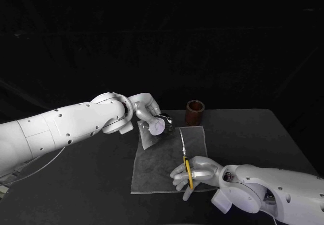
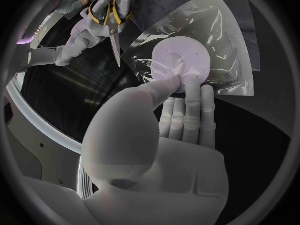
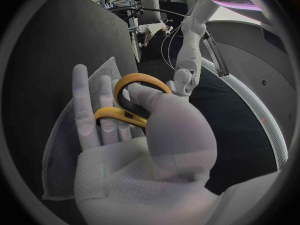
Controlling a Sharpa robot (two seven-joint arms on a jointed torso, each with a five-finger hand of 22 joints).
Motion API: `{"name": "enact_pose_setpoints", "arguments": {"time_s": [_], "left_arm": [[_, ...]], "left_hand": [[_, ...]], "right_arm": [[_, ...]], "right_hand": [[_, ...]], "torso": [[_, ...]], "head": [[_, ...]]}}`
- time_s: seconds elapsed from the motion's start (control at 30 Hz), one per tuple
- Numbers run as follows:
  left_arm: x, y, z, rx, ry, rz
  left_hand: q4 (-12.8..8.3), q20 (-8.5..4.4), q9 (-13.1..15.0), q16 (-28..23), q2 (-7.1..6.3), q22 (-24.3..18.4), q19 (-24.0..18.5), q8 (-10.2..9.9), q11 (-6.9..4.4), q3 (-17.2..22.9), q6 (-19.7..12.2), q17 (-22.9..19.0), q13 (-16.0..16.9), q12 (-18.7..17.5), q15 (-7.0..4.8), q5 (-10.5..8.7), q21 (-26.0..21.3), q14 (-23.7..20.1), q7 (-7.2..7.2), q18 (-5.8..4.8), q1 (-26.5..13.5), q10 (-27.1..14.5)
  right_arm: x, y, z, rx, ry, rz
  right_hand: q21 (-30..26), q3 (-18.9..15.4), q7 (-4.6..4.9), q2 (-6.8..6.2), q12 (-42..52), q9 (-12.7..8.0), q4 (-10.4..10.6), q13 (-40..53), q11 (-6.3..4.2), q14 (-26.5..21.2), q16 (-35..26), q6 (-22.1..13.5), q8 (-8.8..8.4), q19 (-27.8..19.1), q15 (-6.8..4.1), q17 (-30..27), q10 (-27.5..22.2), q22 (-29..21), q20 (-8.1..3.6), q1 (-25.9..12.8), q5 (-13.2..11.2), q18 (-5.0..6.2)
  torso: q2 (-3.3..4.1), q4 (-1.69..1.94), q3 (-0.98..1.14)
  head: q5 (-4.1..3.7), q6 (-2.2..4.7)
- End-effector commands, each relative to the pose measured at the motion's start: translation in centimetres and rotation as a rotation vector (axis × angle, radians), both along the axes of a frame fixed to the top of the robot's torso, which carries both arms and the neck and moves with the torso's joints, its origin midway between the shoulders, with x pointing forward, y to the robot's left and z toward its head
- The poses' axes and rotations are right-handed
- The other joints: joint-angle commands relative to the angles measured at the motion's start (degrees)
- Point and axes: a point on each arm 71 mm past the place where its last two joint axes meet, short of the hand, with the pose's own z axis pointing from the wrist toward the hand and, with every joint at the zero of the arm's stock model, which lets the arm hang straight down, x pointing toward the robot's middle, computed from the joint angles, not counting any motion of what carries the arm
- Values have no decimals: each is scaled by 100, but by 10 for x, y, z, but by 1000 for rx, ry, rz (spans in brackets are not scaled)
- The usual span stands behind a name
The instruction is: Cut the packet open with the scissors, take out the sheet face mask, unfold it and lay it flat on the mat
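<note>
Packet cutting is the step in hand, and I judge it not yet begun, so I work outward from my own side. Nearest me, my right hand grips the scissors by their yellow handles, thumb through one loop and fingers laid along the other, well above the near part of the clear mat. The blades look closed and point away from me, so I must open them before they reach anything. Farther out, the tips lie just beside the packet's edge but apart from it. My left hand pinches the packet between thumb and fingers on its pale round patch, holding it up, tilted, over the mat's far left corner; whether its lower corner touches the mat I cannot tell. For a clean cut I should turn a free margin toward the blades, hold the film taut, and cut a narrow strip along the edge, well away from my fingers and from the mask inside. Beyond the mat stands a brown cup, which my blades should clear.
</note>
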Motion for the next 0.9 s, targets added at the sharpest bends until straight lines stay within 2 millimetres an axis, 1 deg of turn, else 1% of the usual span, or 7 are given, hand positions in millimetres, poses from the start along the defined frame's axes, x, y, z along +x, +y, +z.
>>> {"name": "enact_pose_setpoints", "arguments": {"time_s": [0.03,0.2,0.33,0.5,0.63,0.77,0.9], "left_arm": [[0,-3,-1,-13,30,9],[0,-6,-1,-15,36,10],[0,-8,-2,3,45,1],[-1,-8,-4,49,49,-30],[-2,-8,-6,93,63,-58],[-1,-6,-9,143,110,-89],[0,-6,-10,199,180,-126]], "left_hand": [[25,-11,26,54,84,-44,62,36,-180,-79,37,28,140,87,2,6,-65,46,-22,20,-88,694],[21,-18,37,90,96,-72,93,42,-191,-110,45,40,152,99,-10,7,-93,48,-32,22,-87,701],[-11,-30,42,108,93,-84,117,43,-197,-111,51,44,158,102,-20,8,-100,38,-36,25,-54,696],[-51,-45,44,125,81,-90,139,45,-201,-103,70,45,165,106,-28,9,-96,26,-41,25,-19,693],[-69,-51,44,131,79,-89,147,44,-203,-93,80,45,167,108,-31,9,-92,21,-46,25,-4,694],[-89,-59,43,138,73,-87,153,43,-206,-80,93,45,170,110,-35,9,-84,14,-53,24,10,692],[-121,-71,39,145,66,-81,154,35,-209,-41,107,43,174,113,-39,10,-70,-2,-59,22,28,687]], "right_arm": [[-3,2,-1,-13,28,30],[-5,3,-1,-22,35,32],[-5,3,-1,-30,40,30],[-6,1,-2,-32,49,36],[-8,0,-2,-26,57,51],[-10,1,-2,-24,70,78],[-11,1,-2,-25,79,96]], "right_hand": [[-88,-71,56,-66,-12,-25,25,-7,21,-75,-65,-10,-46,-251,69,-52,-67,-46,-142,-54,8,322],[-400,-220,97,-160,-8,-111,116,-3,77,-323,-216,-41,-125,-538,176,-250,-161,-238,3,-109,46,333],[-559,-406,121,-264,-7,-161,207,-1,107,-361,-209,-64,-167,-644,214,-349,-226,-346,93,-197,62,369],[-845,-939,231,-422,-13,-262,403,0,227,-635,-230,-258,-292,-893,341,-566,-538,-429,250,-352,107,386],[-1020,-1304,300,-459,-11,-324,516,0,304,-913,-227,-412,-368,-1109,435,-730,-752,-430,340,-408,119,379],[-1077,-1851,383,-396,-8,-407,656,1,393,-1179,-226,-591,-437,-1468,535,-934,-1011,-428,449,-380,128,380],[-1063,-2407,432,-241,-7,-477,777,3,441,-1286,-218,-683,-453,-1680,585,-1090,-1164,-420,510,-224,142,389]], "torso": [[-2,-3,-4],[-4,-1,-2],[-5,-5,-5],[-2,-2,-2],[-1,-3,-1],[-4,-4,-3],[-7,-5,-5]], "head": [[-3,-23],[5,-36],[7,-54],[0,-92],[4,-124],[22,-155],[38,-176]]}}
